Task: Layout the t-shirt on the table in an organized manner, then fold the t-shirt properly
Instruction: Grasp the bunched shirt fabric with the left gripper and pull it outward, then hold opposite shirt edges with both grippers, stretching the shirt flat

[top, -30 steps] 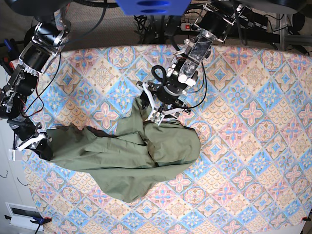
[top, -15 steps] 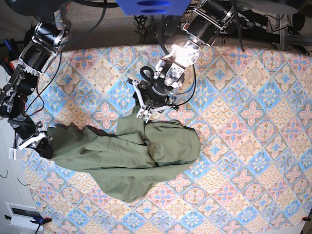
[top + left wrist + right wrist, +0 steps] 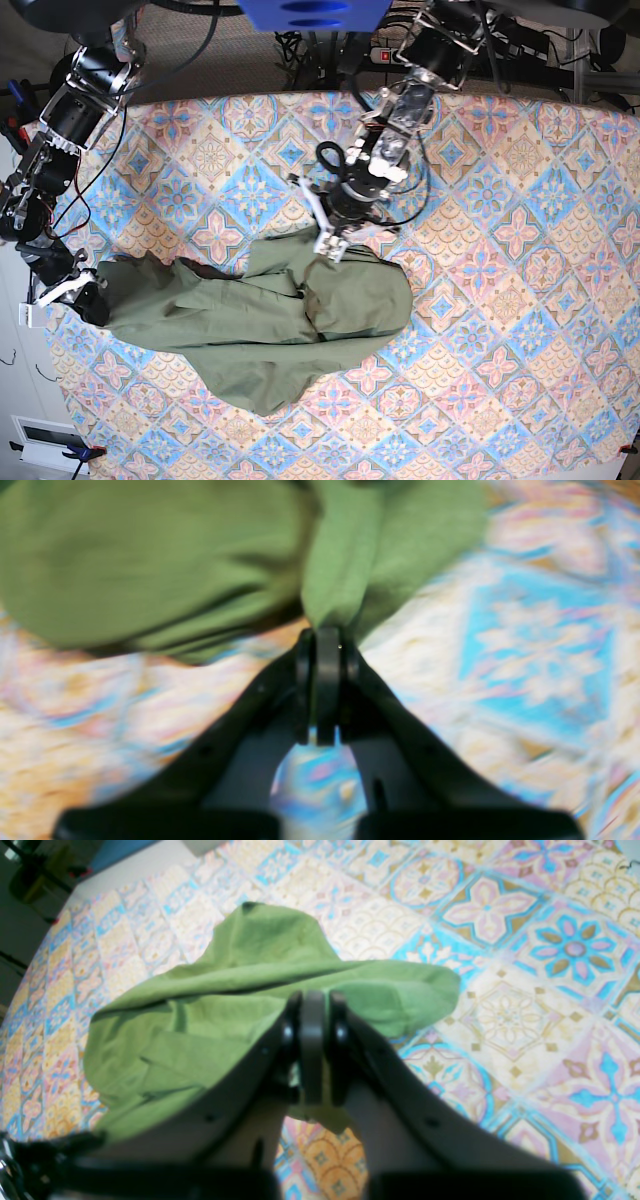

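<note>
Layout has barely begun, judging by the heap. Near the front edge of the table (image 3: 520,420), a pointed flap of the t-shirt (image 3: 250,320) trails toward the camera, and the garment's bulk lies crumpled and doubled over itself left of the table's centre. At the shirt's left end, the right gripper (image 3: 312,1010) has its jaws closed tight on a bunched edge of cloth. At the shirt's far edge, the left gripper (image 3: 325,640) is pinched shut on a narrow fold. Spreading flat, squaring sleeves and every fold remain undone.
</note>
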